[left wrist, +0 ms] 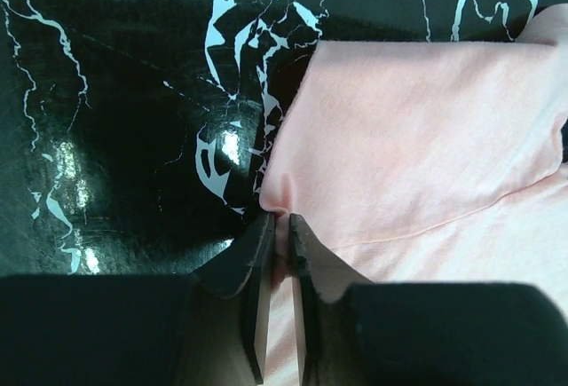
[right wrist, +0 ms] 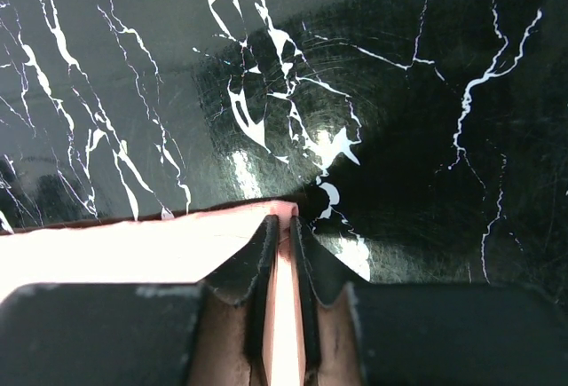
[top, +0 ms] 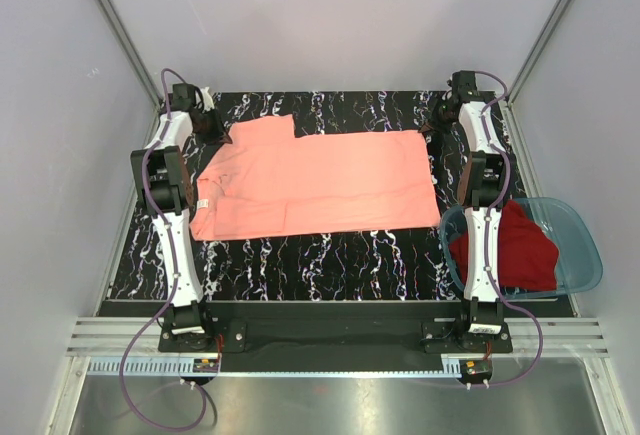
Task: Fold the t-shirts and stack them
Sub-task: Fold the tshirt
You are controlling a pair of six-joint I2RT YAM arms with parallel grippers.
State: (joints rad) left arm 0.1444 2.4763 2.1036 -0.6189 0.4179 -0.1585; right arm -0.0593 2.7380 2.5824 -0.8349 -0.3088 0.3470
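First fold: pink shirt gripped at both far corners.
Left claw is clenched on the far-left edge and right claw on the far-right corner, with the shirt flat on the worktop. Next move, as judged: lift both evenly toward the near edge.

Salmon-pink t-shirt lies spread flat on the table, dark red t-shirt crumpled in the basin.
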